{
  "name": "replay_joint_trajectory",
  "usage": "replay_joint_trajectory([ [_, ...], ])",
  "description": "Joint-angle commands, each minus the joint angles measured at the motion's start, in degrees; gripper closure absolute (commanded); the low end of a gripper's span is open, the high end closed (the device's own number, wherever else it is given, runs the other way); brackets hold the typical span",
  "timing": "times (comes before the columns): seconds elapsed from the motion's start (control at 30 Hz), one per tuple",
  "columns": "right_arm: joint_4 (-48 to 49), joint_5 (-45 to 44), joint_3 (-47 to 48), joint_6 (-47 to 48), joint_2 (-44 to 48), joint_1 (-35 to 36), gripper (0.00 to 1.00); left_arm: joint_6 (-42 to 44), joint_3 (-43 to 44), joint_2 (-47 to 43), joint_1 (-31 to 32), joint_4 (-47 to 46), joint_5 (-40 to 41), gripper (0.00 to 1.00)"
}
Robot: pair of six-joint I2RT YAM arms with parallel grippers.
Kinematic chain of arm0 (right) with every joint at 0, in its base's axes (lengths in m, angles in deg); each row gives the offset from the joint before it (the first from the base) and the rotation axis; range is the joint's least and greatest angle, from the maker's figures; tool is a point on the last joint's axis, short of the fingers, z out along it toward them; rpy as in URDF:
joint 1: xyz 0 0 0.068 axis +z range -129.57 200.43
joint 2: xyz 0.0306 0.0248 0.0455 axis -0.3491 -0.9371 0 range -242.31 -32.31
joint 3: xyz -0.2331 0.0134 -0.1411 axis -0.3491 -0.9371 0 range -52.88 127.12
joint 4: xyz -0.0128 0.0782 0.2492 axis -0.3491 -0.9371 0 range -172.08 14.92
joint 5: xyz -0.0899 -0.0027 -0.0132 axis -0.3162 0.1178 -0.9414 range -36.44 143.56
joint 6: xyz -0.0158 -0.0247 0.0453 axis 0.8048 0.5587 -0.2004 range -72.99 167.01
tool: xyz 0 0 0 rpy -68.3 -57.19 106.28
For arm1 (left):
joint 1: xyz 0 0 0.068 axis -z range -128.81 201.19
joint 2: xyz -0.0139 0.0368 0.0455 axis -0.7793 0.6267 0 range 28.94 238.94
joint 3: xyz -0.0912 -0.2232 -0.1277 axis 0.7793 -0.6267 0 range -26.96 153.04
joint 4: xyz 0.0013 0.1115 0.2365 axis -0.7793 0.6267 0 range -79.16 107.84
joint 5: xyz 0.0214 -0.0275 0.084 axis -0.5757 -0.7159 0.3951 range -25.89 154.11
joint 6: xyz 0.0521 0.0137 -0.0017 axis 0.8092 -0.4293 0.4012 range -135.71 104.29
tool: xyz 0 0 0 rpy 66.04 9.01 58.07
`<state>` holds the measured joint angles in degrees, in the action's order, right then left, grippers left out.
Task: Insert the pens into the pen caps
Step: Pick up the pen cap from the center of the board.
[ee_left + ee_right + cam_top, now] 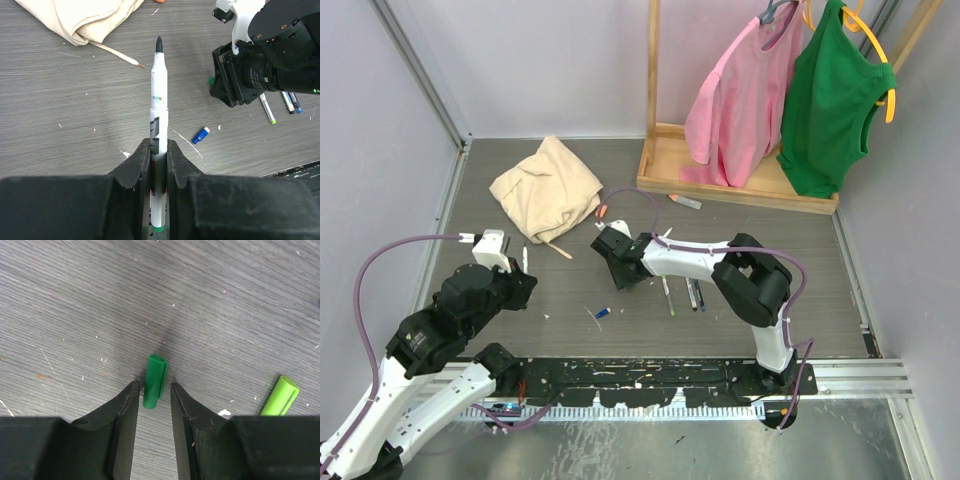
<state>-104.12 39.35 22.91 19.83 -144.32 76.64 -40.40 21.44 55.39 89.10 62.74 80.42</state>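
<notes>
The green cap (155,381) is laid flat on the table (75,300), its long axis running nearly in line with the fingers, so it would be pinched across its width. It is straddled by the right gripper (154,386), the nearer one, whose jaws are set partly open; nothing is gripped yet. Well to the cap's left, a white pen (159,100) is clamped in the closed left gripper (158,148), tip pointing forward.

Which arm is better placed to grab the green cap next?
Right. The right gripper straddles the green cap, jaws open on either side of it; the left gripper is shut on a white pen.
</notes>
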Motion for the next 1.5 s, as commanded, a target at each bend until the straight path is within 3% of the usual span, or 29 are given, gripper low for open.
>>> replay_joint_trajectory([
  [0.0,-3.64,-1.5,3.02,-1.19,-0.94,0.4,0.63,0.41,0.29,-0.02,-0.11,-2.94,0.64,1.0],
  [0.5,-3.04,-3.35,5.18,-1.08,-5.03,0.4,0.64,0.39,0.22,0.0,-0.06,-2.88,0.73,1.0],
  [0.77,-2.2,-3.62,2.15,-1.34,-2.88,0.28,0.88,0.35,0.22,0.0,-0.05,-2.86,0.81,1.0],
  [0.97,3.54,-4.93,-2.25,1.84,5.39,0.12,1.0,-0.01,-0.06,-0.63,-0.03,-3.3,1.06,1.0],
  [1.3,15.79,-0.52,-12.27,7.59,24.14,-1.35,1.0,-1.51,-4.13,-7.22,0.01,-10.83,-2.0,0.99],
  [1.47,26.62,9.44,-21.48,8.4,34.44,-4.11,1.0,-2.09,-4.97,-7.73,-0.03,-14.19,-6.62,1.0],
])
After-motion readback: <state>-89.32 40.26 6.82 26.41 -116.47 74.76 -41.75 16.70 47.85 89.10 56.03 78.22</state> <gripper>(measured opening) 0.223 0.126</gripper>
